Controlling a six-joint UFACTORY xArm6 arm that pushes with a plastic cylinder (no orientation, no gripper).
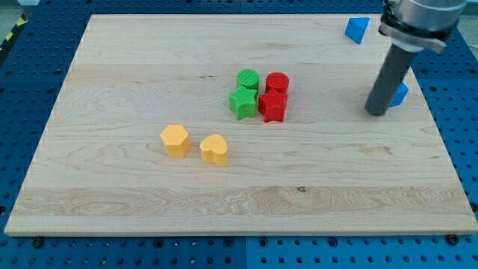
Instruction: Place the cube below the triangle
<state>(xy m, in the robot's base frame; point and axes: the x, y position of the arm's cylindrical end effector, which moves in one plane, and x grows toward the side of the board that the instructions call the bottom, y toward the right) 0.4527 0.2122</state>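
A blue triangle [358, 29] lies at the view's top right corner of the wooden board [149, 67]. A blue cube [401, 94] sits near the right edge, mostly hidden behind my rod. My tip [376, 112] rests on the board just left of and touching or almost touching the blue cube, well below the triangle.
A green cylinder [248, 79] and green star [243, 102] stand beside a red cylinder [277, 82] and red star [272, 107] at the board's middle. A yellow hexagon [175, 140] and yellow heart [214, 150] lie lower left.
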